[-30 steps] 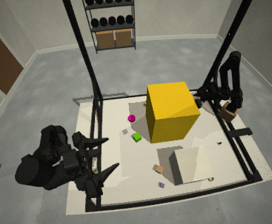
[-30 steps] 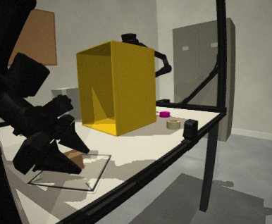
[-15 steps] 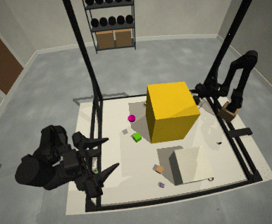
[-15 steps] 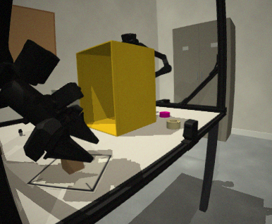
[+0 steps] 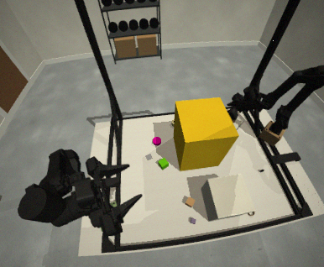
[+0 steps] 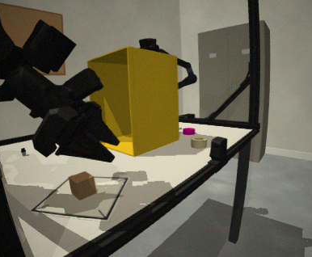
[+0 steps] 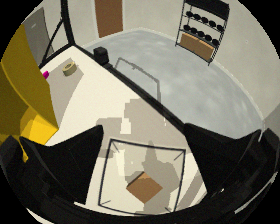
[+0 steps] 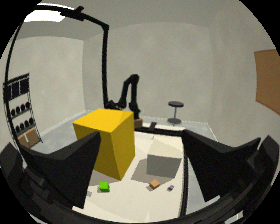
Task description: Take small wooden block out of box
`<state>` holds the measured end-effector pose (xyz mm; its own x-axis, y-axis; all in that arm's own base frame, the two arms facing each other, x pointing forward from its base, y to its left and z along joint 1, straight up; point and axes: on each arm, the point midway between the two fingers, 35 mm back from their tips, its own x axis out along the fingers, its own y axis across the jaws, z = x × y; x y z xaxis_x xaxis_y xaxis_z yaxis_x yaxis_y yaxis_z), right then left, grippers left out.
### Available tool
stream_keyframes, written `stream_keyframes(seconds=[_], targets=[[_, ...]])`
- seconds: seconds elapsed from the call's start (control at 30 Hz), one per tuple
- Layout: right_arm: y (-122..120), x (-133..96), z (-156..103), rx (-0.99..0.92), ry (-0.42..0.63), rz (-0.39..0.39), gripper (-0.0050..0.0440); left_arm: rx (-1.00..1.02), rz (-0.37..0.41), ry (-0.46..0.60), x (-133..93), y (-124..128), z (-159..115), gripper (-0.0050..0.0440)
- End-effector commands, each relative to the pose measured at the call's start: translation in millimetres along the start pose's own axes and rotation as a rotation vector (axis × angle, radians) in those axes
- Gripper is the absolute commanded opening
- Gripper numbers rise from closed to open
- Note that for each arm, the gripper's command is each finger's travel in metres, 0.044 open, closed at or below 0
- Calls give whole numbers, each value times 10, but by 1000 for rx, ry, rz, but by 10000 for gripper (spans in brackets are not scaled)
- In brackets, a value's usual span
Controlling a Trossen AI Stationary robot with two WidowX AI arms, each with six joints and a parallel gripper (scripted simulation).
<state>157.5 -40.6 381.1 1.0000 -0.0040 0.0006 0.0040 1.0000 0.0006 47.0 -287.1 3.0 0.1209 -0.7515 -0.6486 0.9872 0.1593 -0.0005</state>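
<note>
The small wooden block (image 6: pixel 82 185) sits flat inside the black-outlined marked square (image 6: pixel 106 190), outside the yellow box (image 6: pixel 140 99). The box's open side faces the square. My left gripper (image 6: pixel 111 150) is open and hangs a little above the block, not touching it. In the left wrist view its fingers spread wide over the block (image 7: pixel 145 188), which lies within the square's outline. My right gripper (image 5: pixel 134 181) is open and empty, raised high at the table's near-left corner, far from the box (image 5: pixel 204 132) and the block (image 5: pixel 189 201).
A green cube (image 5: pixel 164 163) and a magenta piece (image 5: pixel 156 140) lie left of the box. A small purple piece (image 5: pixel 191 220) lies near the front edge. A tape roll (image 6: pixel 199 141) sits beside the box. Black frame posts ring the table.
</note>
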Motion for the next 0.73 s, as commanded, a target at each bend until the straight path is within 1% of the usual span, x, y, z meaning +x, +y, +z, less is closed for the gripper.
stream_keyframes(seconds=[0.0, 0.13, 0.2, 0.27, 0.7], targets=[[6, 0, -1, -1, 1, 4, 400, -1, 2, -1, -79, 2, 158, 400], [6, 0, -1, -1, 1, 4, 400, -1, 2, -2, -186, 2, 274, 400], [6, 0, -1, -1, 1, 4, 400, -1, 2, -2, -186, 2, 274, 400], [6, 0, -1, -1, 1, 4, 400, -1, 2, -3, -247, 2, 328, 400], [6, 0, -1, -1, 1, 4, 400, -2, 3, -6, -757, 2, 586, 400]])
